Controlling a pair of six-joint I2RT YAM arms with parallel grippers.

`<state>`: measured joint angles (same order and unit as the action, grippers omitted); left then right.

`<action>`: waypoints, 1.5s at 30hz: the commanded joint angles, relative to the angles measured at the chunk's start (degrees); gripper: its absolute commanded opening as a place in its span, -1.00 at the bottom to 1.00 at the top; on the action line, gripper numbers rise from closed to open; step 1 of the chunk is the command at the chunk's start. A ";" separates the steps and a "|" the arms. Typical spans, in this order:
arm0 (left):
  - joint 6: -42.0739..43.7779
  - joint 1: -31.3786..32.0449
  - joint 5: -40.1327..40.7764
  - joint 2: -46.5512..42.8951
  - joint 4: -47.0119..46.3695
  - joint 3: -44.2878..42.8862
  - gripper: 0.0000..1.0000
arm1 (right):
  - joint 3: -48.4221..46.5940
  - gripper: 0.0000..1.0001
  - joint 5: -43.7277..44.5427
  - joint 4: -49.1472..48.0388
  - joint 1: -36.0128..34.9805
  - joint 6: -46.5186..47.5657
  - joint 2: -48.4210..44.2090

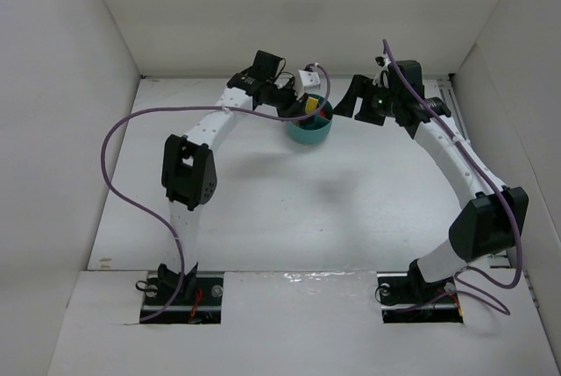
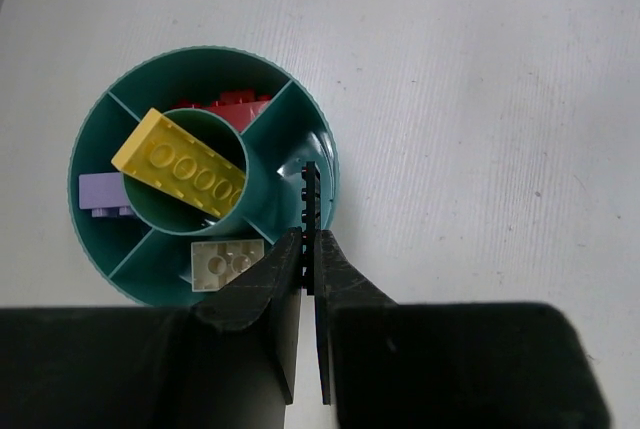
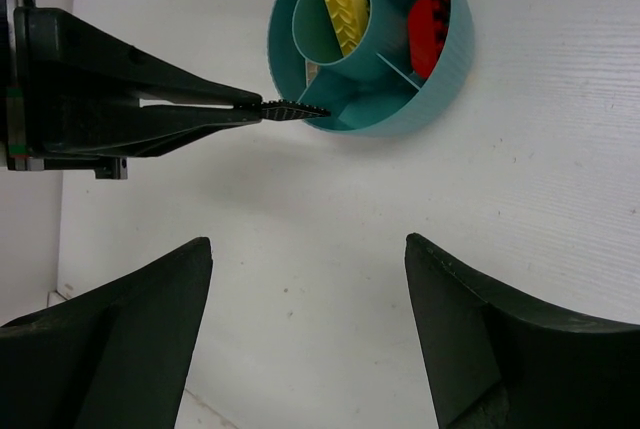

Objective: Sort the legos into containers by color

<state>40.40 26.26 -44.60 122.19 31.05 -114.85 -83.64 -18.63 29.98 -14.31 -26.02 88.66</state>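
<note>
In the top view, the left gripper (image 1: 295, 101) reaches in from the 10 o'clock side of the small teal round plastic dish (image 1: 311, 133). The dish stands toward 12 o'clock on the white table (image 1: 263, 205). The left pincer's fingers are pressed together, with their toothed tips at the dish's rim. I cannot tell whether they merely touch the thin wall or nip it.

In the left wrist view, working across the dish:
- **9 o'clock wedge:** a pale purple plastic brick (image 2: 104, 194).
- **Central cup:** a long yellow plastic brick (image 2: 180, 162), leaning with one end over the cup's edge.
- **12 o'clock wedge:** a red plastic brick (image 2: 236, 104).
- **6 o'clock wedge:** a small cream plastic brick (image 2: 227, 261).
- **3 o'clock wedge:** bare, beneath the tips.

No brick shows loose on the table, so the sorting looks close to done.

Off the dish's 2 o'clock side in the top view, the right gripper (image 1: 354, 101) hangs near it without touching. Its jaws stand wide apart and hold nothing.

The bricks should be light, stiff and smooth, and likely to squirt out of a loose pinch. The flat long sides are a better hold than the studded top. The leaning yellow brick offers its raised end. The dish itself looks light enough to slide or tip if its rim is pushed.
</note>
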 commanded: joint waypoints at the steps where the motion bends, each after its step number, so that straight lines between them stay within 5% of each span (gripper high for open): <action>1: 0.03 0.28 -1.81 1.03 -0.99 -3.10 -0.97 | -2.67 0.65 0.18 -1.76 0.15 -0.96 -0.60; 15: -2.61 0.81 -1.81 5.87 -1.60 -8.90 -0.83 | -2.67 0.68 0.70 -2.29 0.15 -0.96 -0.60; 22: -3.84 0.81 -0.05 6.92 -2.13 -9.43 -0.08 | -3.20 0.70 0.18 -2.29 1.20 -0.96 0.46; 28: -11.02 0.20 -0.75 3.68 -7.12 -9.43 0.09 | -3.73 0.70 -1.41 -1.76 3.41 -0.96 2.04; 32: -16.22 -0.33 2.13 -2.03 -9.25 -9.43 0.37 | -4.26 0.68 -1.93 -0.63 5.78 -0.35 3.35; 33: -17.10 -0.86 3.54 -3.35 -9.25 -8.73 0.99 | -4.26 0.68 -1.93 -0.62 6.65 -0.35 3.36; 35: -19.74 -1.56 10.45 -8.09 -11.35 -3.84 1.00 | -4.26 0.68 -0.89 -1.67 7.45 0.36 4.50; 40: -27.36 -8.23 13.31 -16.19 -10.75 7.08 1.00 | -1.01 0.74 2.10 -4.75 9.21 0.36 5.03; 45: -35.46 -22.20 13.56 -25.67 -14.77 24.20 1.00 | 3.65 0.83 2.81 -6.24 11.75 0.88 3.71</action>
<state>12.73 10.07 -34.06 99.88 18.06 -98.15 -82.06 -17.32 27.18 -4.21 -25.74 93.86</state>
